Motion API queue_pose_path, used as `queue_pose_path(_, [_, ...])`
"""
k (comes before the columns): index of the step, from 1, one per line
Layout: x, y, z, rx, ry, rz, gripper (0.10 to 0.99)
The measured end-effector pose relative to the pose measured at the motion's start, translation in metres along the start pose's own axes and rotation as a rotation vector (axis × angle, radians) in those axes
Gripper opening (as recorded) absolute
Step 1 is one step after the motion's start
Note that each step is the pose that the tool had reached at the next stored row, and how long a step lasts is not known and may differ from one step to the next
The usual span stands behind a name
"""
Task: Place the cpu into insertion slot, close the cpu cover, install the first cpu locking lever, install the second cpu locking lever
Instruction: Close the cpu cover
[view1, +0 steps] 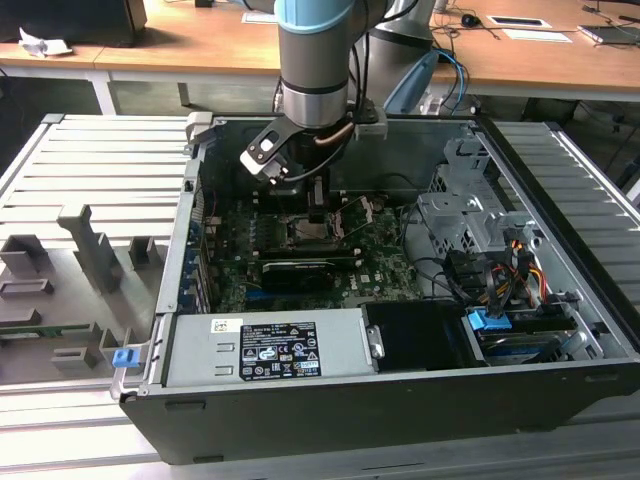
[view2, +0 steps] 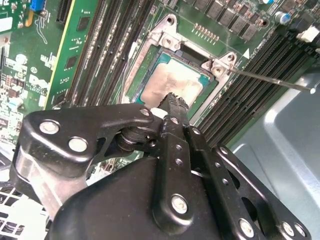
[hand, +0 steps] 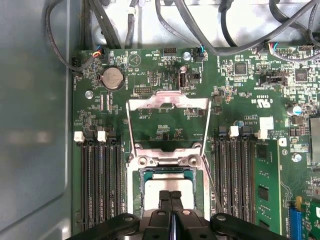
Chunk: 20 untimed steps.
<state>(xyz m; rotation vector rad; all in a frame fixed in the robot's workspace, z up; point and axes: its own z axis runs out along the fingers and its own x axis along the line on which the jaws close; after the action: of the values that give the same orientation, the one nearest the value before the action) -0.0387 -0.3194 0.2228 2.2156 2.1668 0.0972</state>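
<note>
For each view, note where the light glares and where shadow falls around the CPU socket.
Exterior view: the desks behind are bright, while the insertion slot lies in shade under the arm. Second wrist view: the cpu shows a dull sheen; the gripper is dark in front. First wrist view: the open cpu cover catches a bright highlight.

Bright even light; case interior shadowed; dull glare on cpu.
</note>
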Motion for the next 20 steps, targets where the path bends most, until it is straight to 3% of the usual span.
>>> queue_pose_path(3, [0.0000,0.0033,-0.0011,0.005,-0.0008,0.000,0.106])
queue_pose_path(8, [0.0002,0.0040,-0.0097,0.008,-0.0006,0.000,0.106])
queue_pose_path(20, [0.0004,0.0089,-0.0117,0.009,-0.0007,0.000,0.106])
